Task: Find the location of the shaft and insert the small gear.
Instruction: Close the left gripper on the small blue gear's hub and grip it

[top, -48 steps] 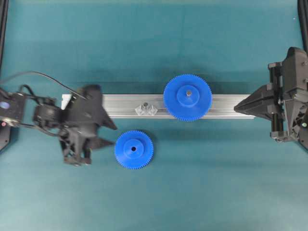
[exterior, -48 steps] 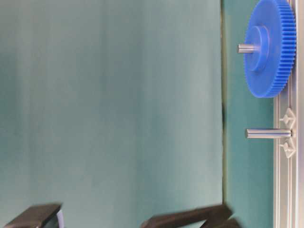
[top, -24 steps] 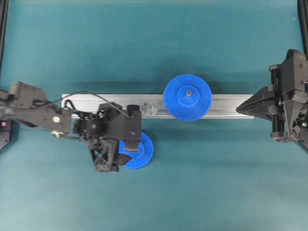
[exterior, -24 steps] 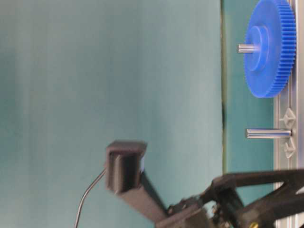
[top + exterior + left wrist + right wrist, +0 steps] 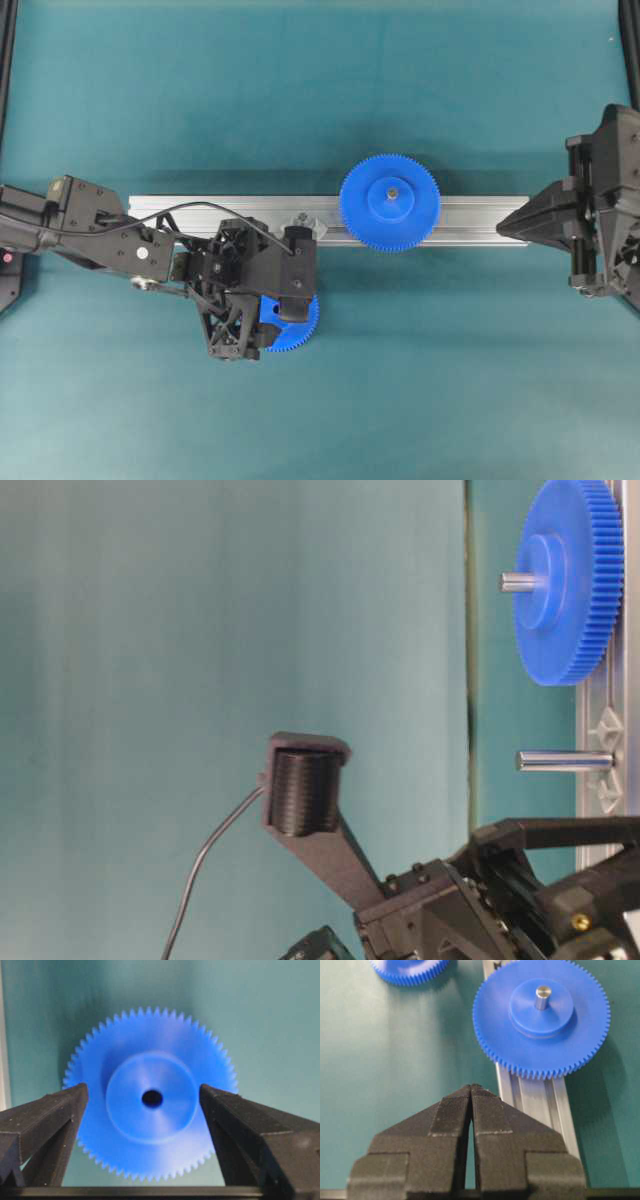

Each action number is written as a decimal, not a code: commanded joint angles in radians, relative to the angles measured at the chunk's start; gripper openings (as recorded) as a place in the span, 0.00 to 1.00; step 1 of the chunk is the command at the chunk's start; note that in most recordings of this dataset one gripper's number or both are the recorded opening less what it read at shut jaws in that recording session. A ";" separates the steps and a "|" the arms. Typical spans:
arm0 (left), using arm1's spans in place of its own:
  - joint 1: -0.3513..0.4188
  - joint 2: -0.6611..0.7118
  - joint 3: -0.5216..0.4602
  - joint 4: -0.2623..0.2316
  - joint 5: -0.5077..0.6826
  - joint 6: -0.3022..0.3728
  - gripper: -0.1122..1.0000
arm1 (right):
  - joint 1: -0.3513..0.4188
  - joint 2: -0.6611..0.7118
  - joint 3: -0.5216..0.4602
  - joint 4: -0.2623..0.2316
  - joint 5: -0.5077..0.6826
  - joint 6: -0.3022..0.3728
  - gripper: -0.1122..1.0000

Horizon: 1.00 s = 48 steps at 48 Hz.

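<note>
You're at pickup: left gripper [image 5: 142, 1097] jaws spread wide, straddling the small gear [image 5: 150, 1100] flat on the table just below the shaft [image 5: 565, 761]. Next: close on it. Right gripper [image 5: 471, 1091] pinched together, idle.

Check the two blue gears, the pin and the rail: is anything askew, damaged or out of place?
Nothing stands out. The small blue plastic gear lies flat on the teal mat, teeth intact. The larger blue gear sits level on its pin on the aluminium rail. The bare silvery metal shaft stands straight.
</note>
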 commanded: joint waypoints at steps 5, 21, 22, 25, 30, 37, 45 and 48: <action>-0.008 -0.008 -0.026 0.003 0.003 0.002 0.92 | -0.003 -0.014 -0.002 0.000 -0.005 0.011 0.15; -0.021 0.021 -0.035 0.003 0.006 0.002 0.92 | -0.005 -0.028 0.009 0.000 -0.003 0.011 0.15; -0.021 0.021 -0.035 0.003 0.009 0.002 0.92 | -0.005 -0.028 0.009 0.000 -0.003 0.011 0.15; -0.021 0.023 -0.037 0.003 0.015 0.002 0.92 | -0.005 -0.028 0.008 0.000 -0.003 0.011 0.15; -0.023 0.023 -0.037 0.003 0.026 0.002 0.92 | -0.008 -0.028 0.009 0.000 -0.005 0.011 0.15; -0.021 0.029 -0.038 0.003 0.052 0.000 0.92 | -0.011 -0.028 0.009 0.000 -0.005 0.011 0.15; -0.023 0.035 -0.058 0.003 0.130 0.000 0.86 | -0.011 -0.028 0.009 0.000 -0.003 0.011 0.15; -0.021 0.038 -0.071 0.003 0.163 0.000 0.81 | -0.011 -0.028 0.009 0.000 -0.005 0.011 0.15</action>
